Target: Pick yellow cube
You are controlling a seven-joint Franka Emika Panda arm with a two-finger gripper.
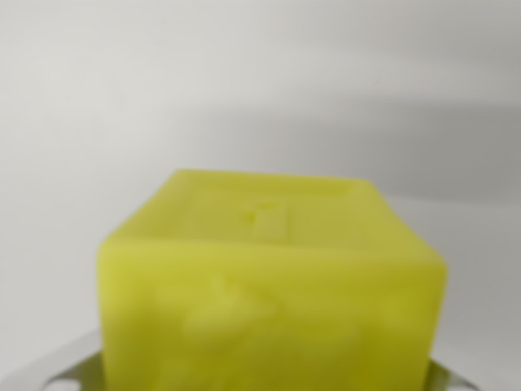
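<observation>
The yellow cube (pixel 269 285) fills the lower middle of the wrist view, very close to the camera and blurred. Its top face and near face show, with a faint embossed mark on each. Grey metal parts of my gripper (pixel 269 384) peek out at the bottom corners, one finger (pixel 57 366) at the wrist view's left and another at the right, each tight against a side of the cube. The cube sits between them, and the gripper looks shut on it. The contact points themselves are hidden behind the cube.
Behind the cube lies a plain white surface (pixel 244 81), out of focus, with a soft grey shadow band (pixel 391 147) across the upper right.
</observation>
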